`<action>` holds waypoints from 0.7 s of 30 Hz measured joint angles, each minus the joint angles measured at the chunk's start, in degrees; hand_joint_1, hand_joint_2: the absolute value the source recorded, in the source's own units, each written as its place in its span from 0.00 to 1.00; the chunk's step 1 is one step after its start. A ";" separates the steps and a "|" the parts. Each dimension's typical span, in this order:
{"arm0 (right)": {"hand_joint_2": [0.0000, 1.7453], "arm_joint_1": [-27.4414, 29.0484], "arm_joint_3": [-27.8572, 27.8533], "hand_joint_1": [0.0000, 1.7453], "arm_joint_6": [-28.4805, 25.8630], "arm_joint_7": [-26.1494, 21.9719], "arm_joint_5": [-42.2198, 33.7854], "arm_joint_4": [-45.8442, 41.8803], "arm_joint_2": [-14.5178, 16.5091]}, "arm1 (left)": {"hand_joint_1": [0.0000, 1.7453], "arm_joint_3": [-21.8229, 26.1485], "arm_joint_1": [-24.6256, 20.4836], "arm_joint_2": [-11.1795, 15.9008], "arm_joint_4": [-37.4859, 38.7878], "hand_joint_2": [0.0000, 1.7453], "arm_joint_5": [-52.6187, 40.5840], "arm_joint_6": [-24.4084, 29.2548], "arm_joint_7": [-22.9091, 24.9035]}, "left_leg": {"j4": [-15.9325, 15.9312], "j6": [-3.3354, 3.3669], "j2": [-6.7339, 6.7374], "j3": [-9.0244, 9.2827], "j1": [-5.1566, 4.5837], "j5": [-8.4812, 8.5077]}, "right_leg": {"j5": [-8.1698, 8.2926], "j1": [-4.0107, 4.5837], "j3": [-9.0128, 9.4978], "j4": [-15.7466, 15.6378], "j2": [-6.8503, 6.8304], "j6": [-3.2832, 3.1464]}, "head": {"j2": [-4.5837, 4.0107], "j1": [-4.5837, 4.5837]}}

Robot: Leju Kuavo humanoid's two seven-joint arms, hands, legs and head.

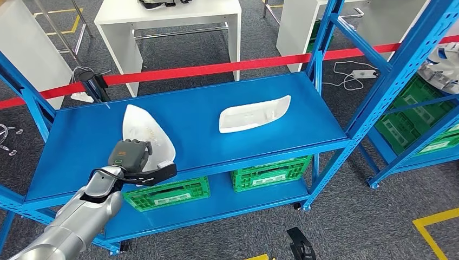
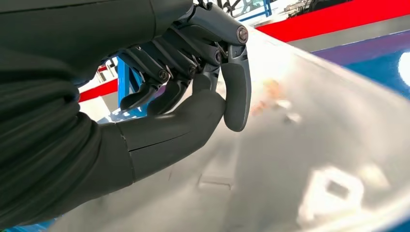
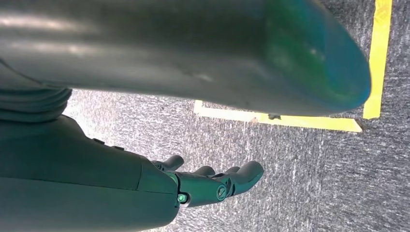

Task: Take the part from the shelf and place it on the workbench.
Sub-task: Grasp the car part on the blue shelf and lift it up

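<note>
Lower left of the head view, the white part [image 1: 145, 132] lies on the blue shelf [image 1: 281, 116], its long axis running from its narrow upper tip down to the broad front end at the shelf's edge. The left hand [image 1: 131, 157] reaches in from the lower left, fingers [image 2: 235, 92] curled over that near end and thumb closed against the index finger, not gripping it. The right hand [image 3: 212, 186] hangs above grey carpet [image 3: 309, 174], fingers loosely extended, holding nothing. No writing is legible.

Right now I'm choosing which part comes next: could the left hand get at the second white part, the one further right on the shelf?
Probably yes: the left hand is at the nearer white part but not holding it. The other part lies unobstructed on the blue shelf.
</note>
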 joint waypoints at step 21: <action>0.00 0.06 -0.65 0.00 -0.05 -0.21 0.01 0.00 0.00 | 0.00 0.05 0.14 -0.46 -0.19 1.00 2.39 2.62 -1.05 | 0.00 0.00 0.00 0.00 0.00 0.00 | 0.00 0.00 0.00 0.00 0.00 0.00 | 0.00 0.00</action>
